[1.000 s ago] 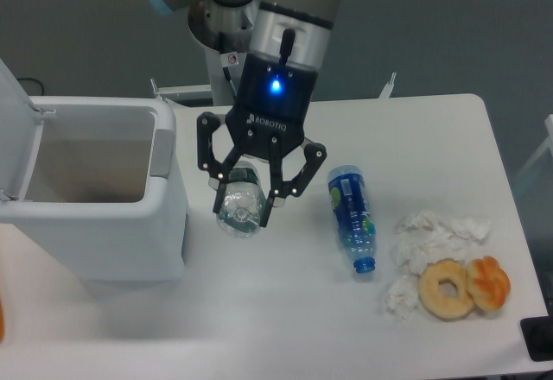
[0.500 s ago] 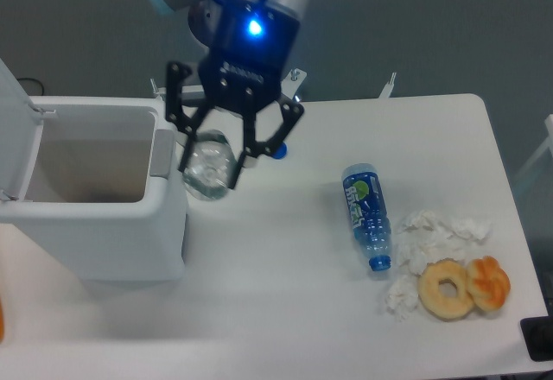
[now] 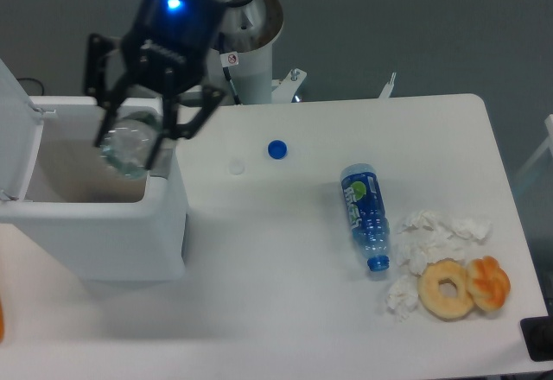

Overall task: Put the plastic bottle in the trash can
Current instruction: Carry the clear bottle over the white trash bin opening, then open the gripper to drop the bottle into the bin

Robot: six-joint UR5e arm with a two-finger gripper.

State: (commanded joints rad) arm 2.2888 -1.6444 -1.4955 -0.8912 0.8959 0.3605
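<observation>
Camera view: bottle over the bin

Nearest us, a doughnut (image 3: 447, 289) and tissues (image 3: 432, 235) lie at four o'clock, the blue-labelled bottle (image 3: 365, 214) beside them. At ten o'clock our gripper (image 3: 138, 144) clamps the plastic bottle (image 3: 127, 145) above the trash can (image 3: 95, 216). We judge the carry done; next we open the fingers and drop it.

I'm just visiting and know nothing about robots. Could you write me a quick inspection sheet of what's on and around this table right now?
Surface: white table, mostly bare in front.
Job's things: clear plastic bottle held over the open white trash can, lid up.
Clutter: blue-capped bottle lying on its side; loose blue cap; small white cap; crumpled tissues; a doughnut; a bun.
Grippers: gripper closed around the plastic bottle.
Cables: a dark cable behind the trash can.
Surroundings: grey backdrop; white robot base behind the table.
</observation>
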